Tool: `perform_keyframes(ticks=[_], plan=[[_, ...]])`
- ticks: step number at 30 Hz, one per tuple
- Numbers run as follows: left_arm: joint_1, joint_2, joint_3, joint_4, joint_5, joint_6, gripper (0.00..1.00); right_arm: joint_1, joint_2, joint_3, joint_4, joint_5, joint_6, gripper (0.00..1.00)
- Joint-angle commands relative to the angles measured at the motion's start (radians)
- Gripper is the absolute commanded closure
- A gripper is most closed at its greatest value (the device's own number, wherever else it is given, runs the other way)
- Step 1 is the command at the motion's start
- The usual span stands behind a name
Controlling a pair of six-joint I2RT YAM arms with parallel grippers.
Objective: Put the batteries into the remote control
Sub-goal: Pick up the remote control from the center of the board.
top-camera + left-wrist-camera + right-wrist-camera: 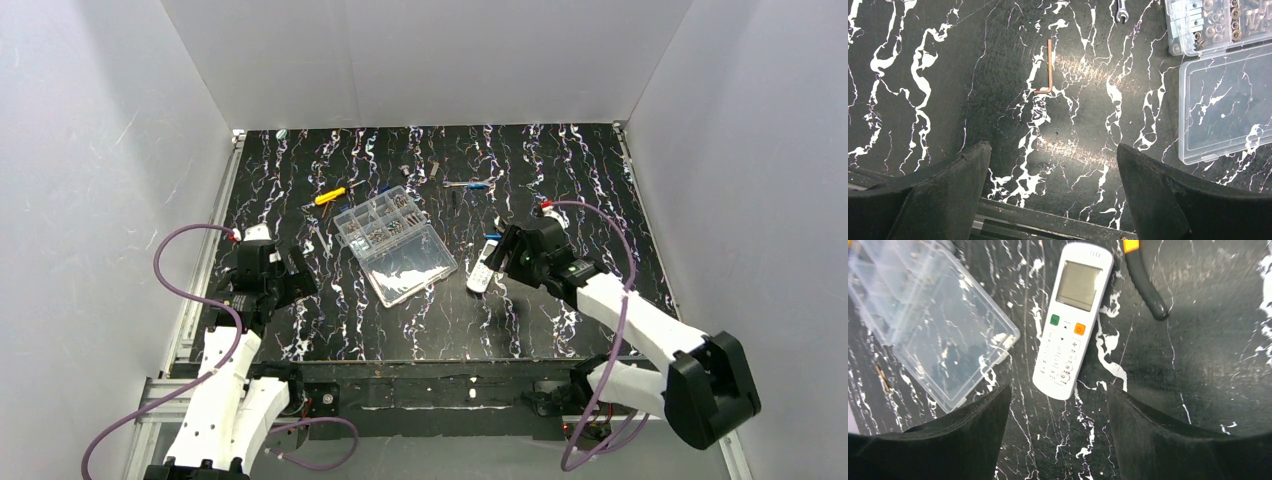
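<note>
The white remote control [1070, 325] lies face up on the black marbled table, grey screen at its far end, buttons showing. In the top view it [481, 273] lies just right of the clear box. My right gripper [1058, 390] is open and hovers over the remote's near end, one finger on each side; in the top view it [498, 256] is right beside the remote. My left gripper [1053, 146] is open and empty over bare table near the front edge, at the left in the top view [293, 279]. A tiny blue piece [490, 237] lies by the remote's far end; I cannot tell whether it is a battery.
A clear compartment box [395, 240] with small metal parts lies open mid-table, its lid [943, 345] left of the remote. A copper hex key [1049, 70] lies ahead of the left gripper. A black handle with an orange part [1148, 285] lies right of the remote. A yellow-handled screwdriver [330, 196] lies further back.
</note>
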Motion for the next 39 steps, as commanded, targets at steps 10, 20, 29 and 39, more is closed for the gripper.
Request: perform_keyframes(ticks=[10, 20, 29, 39], plan=[[0.001, 0.010, 0.021, -0.071, 0.070, 0.051, 0.01, 0.014, 0.282, 0.051, 0.082, -0.053, 0.086, 0.33], [0.002, 0.006, 0.018, -0.074, 0.096, 0.075, 0.01, 0.015, 0.422, 0.105, 0.088, -0.057, 0.119, 0.39], [0.002, 0.008, 0.015, -0.073, 0.116, 0.086, 0.01, 0.015, 0.478, 0.132, 0.074, -0.037, 0.129, 0.47], [0.001, 0.008, 0.014, -0.078, 0.134, 0.098, 0.01, 0.033, 0.556, 0.210, 0.010, -0.028, 0.084, 0.70]])
